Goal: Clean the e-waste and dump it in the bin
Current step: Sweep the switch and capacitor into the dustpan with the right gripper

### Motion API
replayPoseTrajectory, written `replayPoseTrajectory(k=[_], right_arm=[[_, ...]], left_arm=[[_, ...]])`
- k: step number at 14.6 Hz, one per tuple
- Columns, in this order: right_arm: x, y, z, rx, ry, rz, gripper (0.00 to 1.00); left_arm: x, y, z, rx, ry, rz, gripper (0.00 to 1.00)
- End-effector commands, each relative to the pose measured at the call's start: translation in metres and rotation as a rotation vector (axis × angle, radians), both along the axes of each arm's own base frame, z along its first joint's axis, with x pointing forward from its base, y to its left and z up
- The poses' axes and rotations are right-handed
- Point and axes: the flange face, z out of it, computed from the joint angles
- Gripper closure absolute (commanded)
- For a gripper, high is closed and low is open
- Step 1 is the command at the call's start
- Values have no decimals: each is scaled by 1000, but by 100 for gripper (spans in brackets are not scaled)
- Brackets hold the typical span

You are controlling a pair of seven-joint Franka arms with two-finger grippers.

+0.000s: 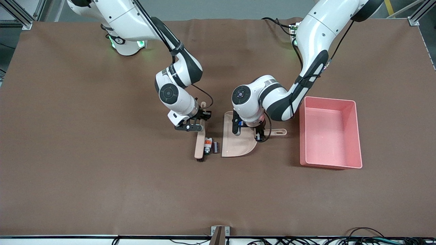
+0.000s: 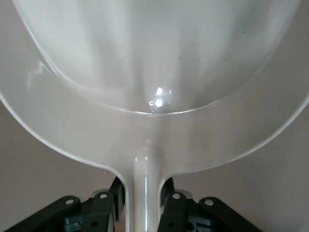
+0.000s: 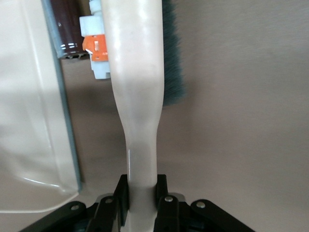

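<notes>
The right gripper (image 3: pixel 142 193) pinches the beige plastic brush (image 1: pixel 200 144); the left gripper (image 2: pixel 145 198) clamps the beige flat dustpan (image 1: pixel 236 143). The white-orange component (image 1: pixel 207 145) and small maroon block (image 1: pixel 215 147) lie just beside the dustpan's lip. A hard sweep could jam them against it.

Right gripper (image 3: pixel 142 203) is clamped on the beige plastic handle of a brush (image 3: pixel 135 96) with dark teal bristles. A white component with orange parts (image 3: pixel 94 48) sits right against the brush, a dark maroon block (image 3: pixel 65 24) beside it, next to the beige dustpan's edge (image 3: pixel 29 121).
</notes>
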Motion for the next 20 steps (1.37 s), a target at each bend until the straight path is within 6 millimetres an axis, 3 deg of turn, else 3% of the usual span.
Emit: replayPoseTrajectory(k=[1,3,5,10,13,18,20], right_arm=[[4,35,-5,45,2,-13,99],[4,54,-2,81,7,-24,99],[-11,92,5,130,17,-15,99],[-12,97,15,128,16,-4,99],[20,71,33,82,0,15,99],[90,3,75,-39,5,-5,99],[109,-27,93,-114,-34,19,99]], left_arm=[[2,-5,3,2,7,14,99],[2,-5,1,4,11,15,99],[1,-3,0,12,15,17,99],[2,-3,1,12,15,18,99],[1,-3,1,13,17,18,99],[0,-2,-6,23,30,21,99],[9,-5,4,16,16,33,99]])
